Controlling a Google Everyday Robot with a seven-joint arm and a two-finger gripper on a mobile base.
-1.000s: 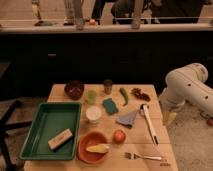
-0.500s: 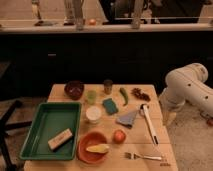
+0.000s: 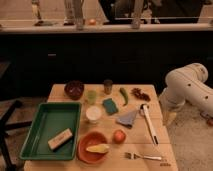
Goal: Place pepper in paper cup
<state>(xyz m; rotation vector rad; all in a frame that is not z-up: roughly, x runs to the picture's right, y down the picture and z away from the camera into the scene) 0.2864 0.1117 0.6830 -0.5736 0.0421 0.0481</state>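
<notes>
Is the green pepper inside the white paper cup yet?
Out. The pepper lies on the table, apart from the paper cup, whose inside looks empty. The gripper hangs beside the table's right edge.

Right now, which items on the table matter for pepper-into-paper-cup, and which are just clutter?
Job: pepper; paper cup; hand, hanging beside the table's right edge.
Clutter: green tray, red bowl, dark bowl, green cup, glass cup, teal sponge, dried chilies, fork.
</notes>
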